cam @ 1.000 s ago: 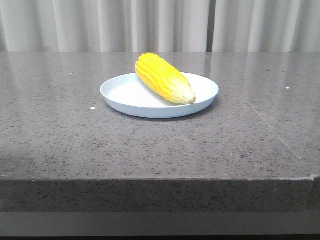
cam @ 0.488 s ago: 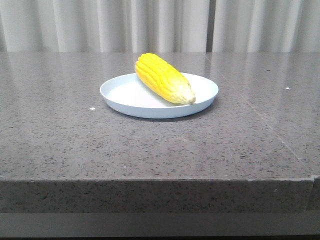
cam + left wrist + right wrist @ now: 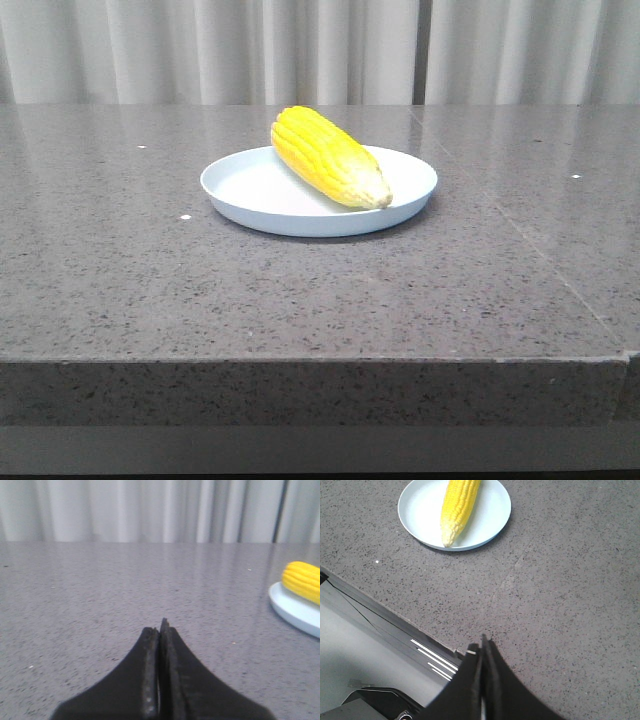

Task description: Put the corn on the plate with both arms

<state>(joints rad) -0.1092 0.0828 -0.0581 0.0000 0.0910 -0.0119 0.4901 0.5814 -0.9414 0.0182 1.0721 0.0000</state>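
The yellow corn [image 3: 328, 155] lies across the pale blue-white plate [image 3: 250, 190] near the middle of the grey table, its whitish tip pointing front right. Neither gripper shows in the front view. In the left wrist view my left gripper [image 3: 159, 627] is shut and empty, low over bare table, with the corn [image 3: 303, 581] and plate [image 3: 295, 610] far off at the frame's edge. In the right wrist view my right gripper [image 3: 482, 647] is shut and empty above the table's front edge, well away from the corn [image 3: 458, 506] and plate [image 3: 420, 515].
The grey speckled stone table [image 3: 150, 260] has its front edge [image 3: 300, 362] near the camera. A pale curtain [image 3: 300, 50] hangs behind it. In the right wrist view the table's edge [image 3: 385, 615] and dark robot base parts [image 3: 375, 702] lie below the gripper.
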